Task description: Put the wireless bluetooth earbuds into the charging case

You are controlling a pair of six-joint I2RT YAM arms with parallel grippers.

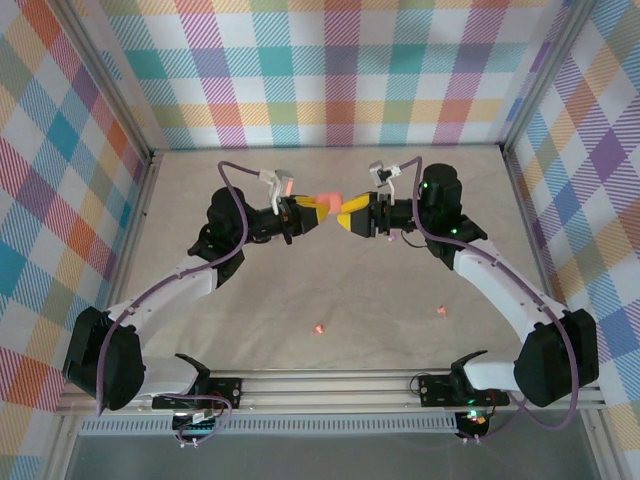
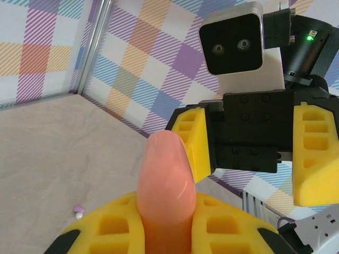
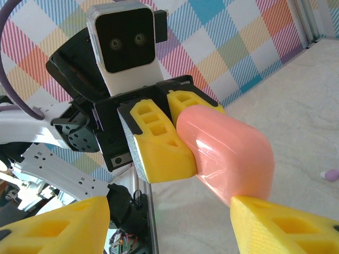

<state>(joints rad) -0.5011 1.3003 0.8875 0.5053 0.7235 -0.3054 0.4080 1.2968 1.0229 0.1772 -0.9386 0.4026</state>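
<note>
An orange-pink pebble-like case is held above the table at the middle back, with my left gripper shut on it. In the left wrist view the case stands up between the yellow fingers. My right gripper faces it, open, its fingers spread wide, the case's free end in front of one of them. Two orange-pink earbuds lie on the table near the front. A purple earbud lies on the table under the grippers.
The beige table is walled by plaid panels at the back and sides, with a metal rail along the near edge. The right arm's camera block and the left arm's camera block face each other closely.
</note>
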